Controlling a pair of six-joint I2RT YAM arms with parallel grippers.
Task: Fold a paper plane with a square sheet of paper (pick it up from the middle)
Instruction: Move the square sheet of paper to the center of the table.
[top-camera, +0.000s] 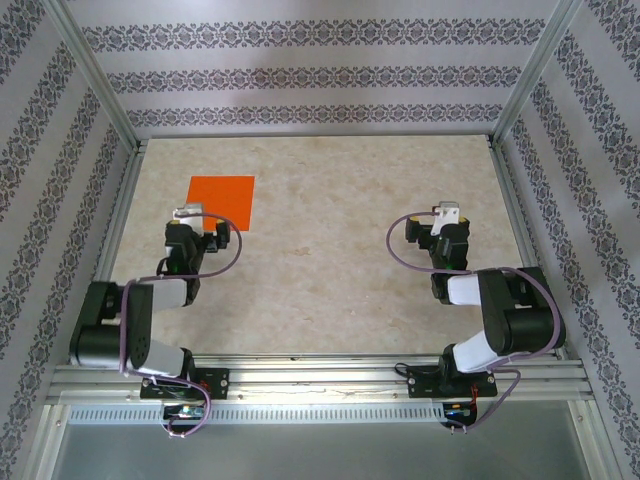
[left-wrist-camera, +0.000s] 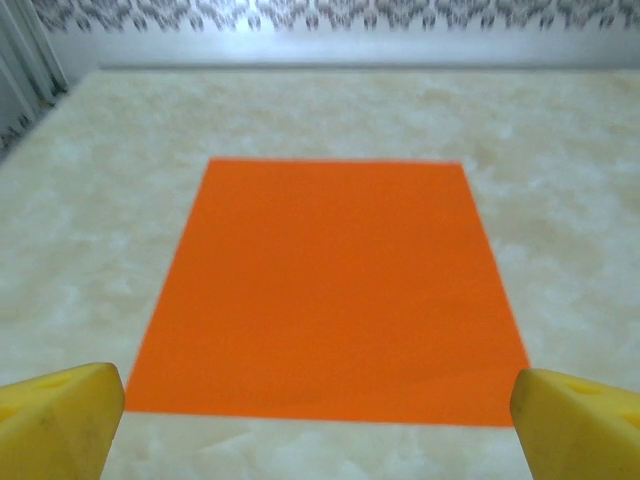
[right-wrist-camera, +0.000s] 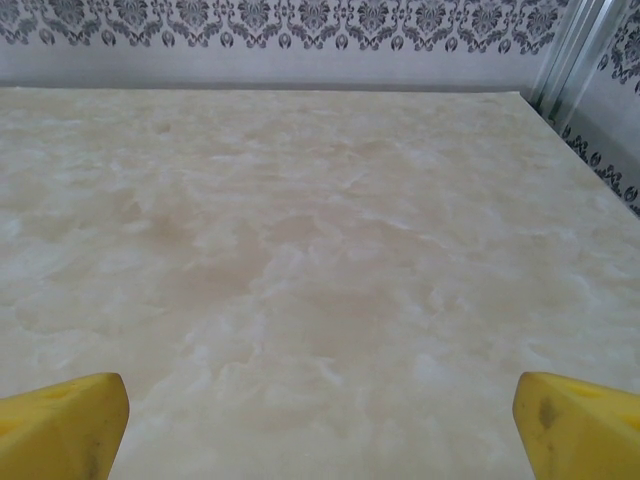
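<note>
The square sheet of paper (top-camera: 222, 198) is bright orange and lies flat and unfolded on the far left of the marble table (top-camera: 340, 260). My left gripper (top-camera: 200, 224) stands open just before the sheet's near edge, touching nothing. In the left wrist view the sheet (left-wrist-camera: 335, 290) spreads ahead of the left gripper (left-wrist-camera: 318, 400), whose yellow fingertips (left-wrist-camera: 70, 410) sit wide apart at the bottom corners. My right gripper (top-camera: 440, 222) stands open over bare table at the right. In the right wrist view the right gripper (right-wrist-camera: 320, 405) has nothing between its yellow fingertips (right-wrist-camera: 575, 415).
Patterned walls (top-camera: 300, 75) close in the back and both sides. Aluminium frame posts (top-camera: 525, 85) rise at the far corners. A metal rail (top-camera: 330, 375) at the near edge carries both arm bases. Bare tabletop (right-wrist-camera: 300, 250) stretches between the arms and ahead of the right one.
</note>
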